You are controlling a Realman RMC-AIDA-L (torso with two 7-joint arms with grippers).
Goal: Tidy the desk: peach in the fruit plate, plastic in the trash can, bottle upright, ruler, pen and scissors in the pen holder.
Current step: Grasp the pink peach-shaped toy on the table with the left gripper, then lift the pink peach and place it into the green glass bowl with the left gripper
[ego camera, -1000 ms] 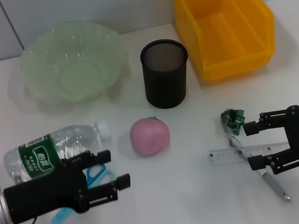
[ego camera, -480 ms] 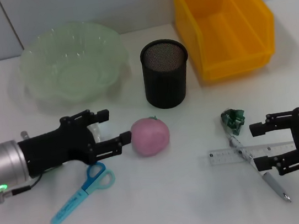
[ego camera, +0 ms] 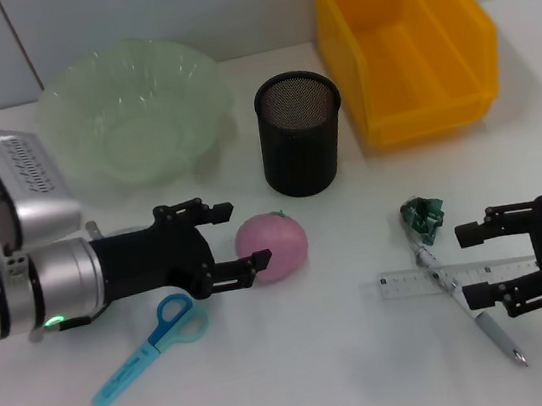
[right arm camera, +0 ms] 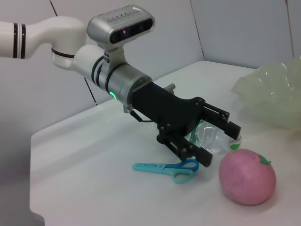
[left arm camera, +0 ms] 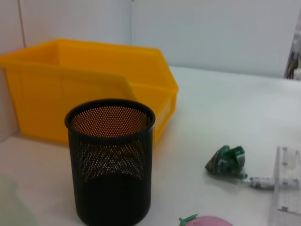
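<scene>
Left gripper [ego camera: 230, 237]: released, jaws spread, nothing between them; it points right, toward the peach.
Peach [ego camera: 273, 246]: on the white table [ego camera: 303, 360], near centre, just right of the left fingertips; one finger is at or almost at its skin, contact cannot be confirmed.
Key relation: the peach lies directly ahead of the left gripper along its reach line. The peach is round, so no long axis constrains the grasp.
Nearer arm: left. The right gripper [ego camera: 478, 263] is well to the right of the peach.
Right gripper state: released, hovering over the ruler [ego camera: 433, 279] and pen [ego camera: 491, 332], holding nothing.
Fruit plate [ego camera: 135, 121]: far left, beyond the left arm; judged to be the peach's destination.
Bottle [right arm camera: 211, 136]: lying on its side under the left gripper, mostly hidden.
Scissors [ego camera: 150, 346]: flat on the table, near side of the left gripper.
Judged next need: advance right until the jaws straddle the peach, then close.
</scene>
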